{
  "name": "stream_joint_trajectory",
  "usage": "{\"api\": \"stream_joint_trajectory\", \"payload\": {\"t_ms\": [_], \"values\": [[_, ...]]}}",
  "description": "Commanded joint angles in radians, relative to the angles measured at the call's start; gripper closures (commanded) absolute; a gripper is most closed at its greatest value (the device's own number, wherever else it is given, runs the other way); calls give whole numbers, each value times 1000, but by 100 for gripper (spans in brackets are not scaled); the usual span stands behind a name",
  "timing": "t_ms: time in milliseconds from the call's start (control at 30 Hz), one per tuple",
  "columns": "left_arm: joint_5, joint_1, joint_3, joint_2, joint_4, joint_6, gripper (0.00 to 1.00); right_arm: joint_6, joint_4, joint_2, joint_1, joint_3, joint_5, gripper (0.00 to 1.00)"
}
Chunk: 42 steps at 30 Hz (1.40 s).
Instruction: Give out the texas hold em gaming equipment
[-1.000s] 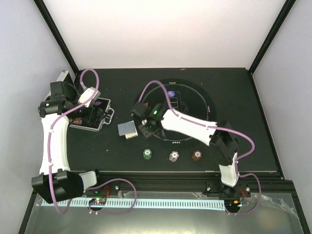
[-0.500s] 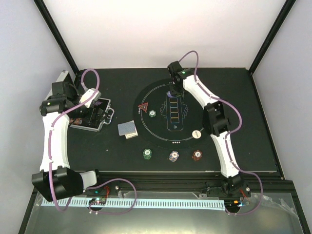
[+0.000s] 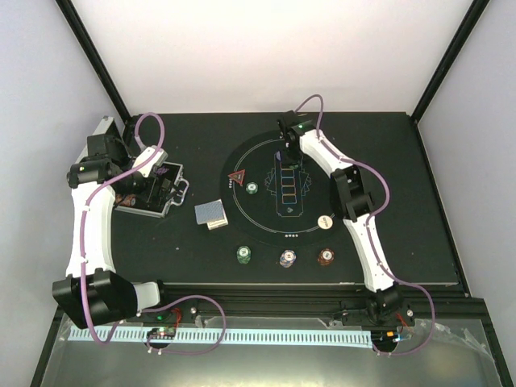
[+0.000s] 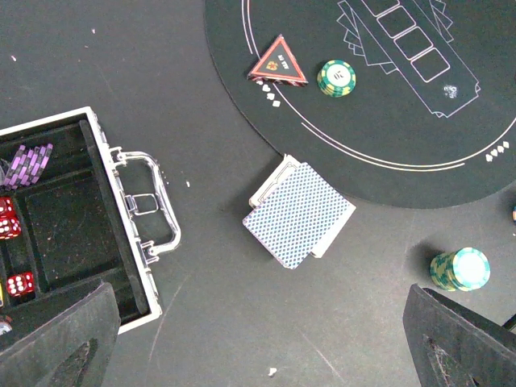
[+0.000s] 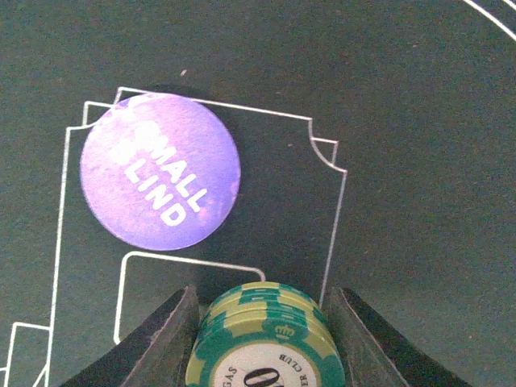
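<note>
- The right gripper [image 5: 260, 314] is pictured at the far side of the mat [image 3: 262, 211], its fingers pressed against both sides of a green stack [image 5: 264, 351] of chips
- A purple small-blind button [image 5: 160, 181] is seen flat on the mat just beyond the held stack, not touching it
- The left gripper [image 4: 262, 322] is held wide open and empty over the open case [image 4: 121, 234] at the table's left
- The cards [image 4: 300, 214] are piled between case and mat
- A red triangle [image 4: 278, 64] and a lone green chip [image 4: 336, 77] are placed side by side on the mat's left part
</note>
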State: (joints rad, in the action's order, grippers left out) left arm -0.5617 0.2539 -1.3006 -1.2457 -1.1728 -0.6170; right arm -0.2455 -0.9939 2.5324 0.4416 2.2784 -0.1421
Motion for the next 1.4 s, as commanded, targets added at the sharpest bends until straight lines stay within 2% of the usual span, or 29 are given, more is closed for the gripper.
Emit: {"api": "stream_joint_trajectory", "payload": {"t_ms": [0, 300, 367, 433, 467, 667, 833, 933, 1067, 1133, 1233, 1367], "values": [[-9, 6, -22, -2, 10, 4, 1, -14, 31, 19, -27, 37, 17, 74], [-1, 6, -22, -1, 11, 2, 1, -19, 32, 83, -36, 102, 40, 71], [-1, 5, -24, -3, 14, 1, 1, -20, 26, 91, -36, 102, 41, 60], [-4, 5, -28, -5, 11, 1, 1, -23, 17, 93, -35, 99, 43, 40], [-5, 6, -28, -4, 9, 2, 1, -24, 12, 89, -35, 97, 42, 34], [-12, 6, -18, 6, 2, 7, 1, -28, -4, 10, -35, 99, 45, 30], [-6, 6, -6, 17, 7, 9, 1, -26, -37, -142, -13, 72, 33, 28], [-4, 5, -14, 23, -3, 9, 1, -33, -37, -276, 30, -62, 5, 27], [-4, 5, -22, 41, -14, 12, 1, -48, 100, -540, 170, -452, -21, 24], [-4, 6, -13, 52, -12, 15, 1, -73, 127, -634, 268, -588, -22, 20], [-3, 7, 0, 62, -16, 18, 1, -119, 155, -735, 449, -727, -20, 14], [3, 6, 7, 78, -40, 23, 1, -201, 199, -771, 620, -823, 30, 9]]}}
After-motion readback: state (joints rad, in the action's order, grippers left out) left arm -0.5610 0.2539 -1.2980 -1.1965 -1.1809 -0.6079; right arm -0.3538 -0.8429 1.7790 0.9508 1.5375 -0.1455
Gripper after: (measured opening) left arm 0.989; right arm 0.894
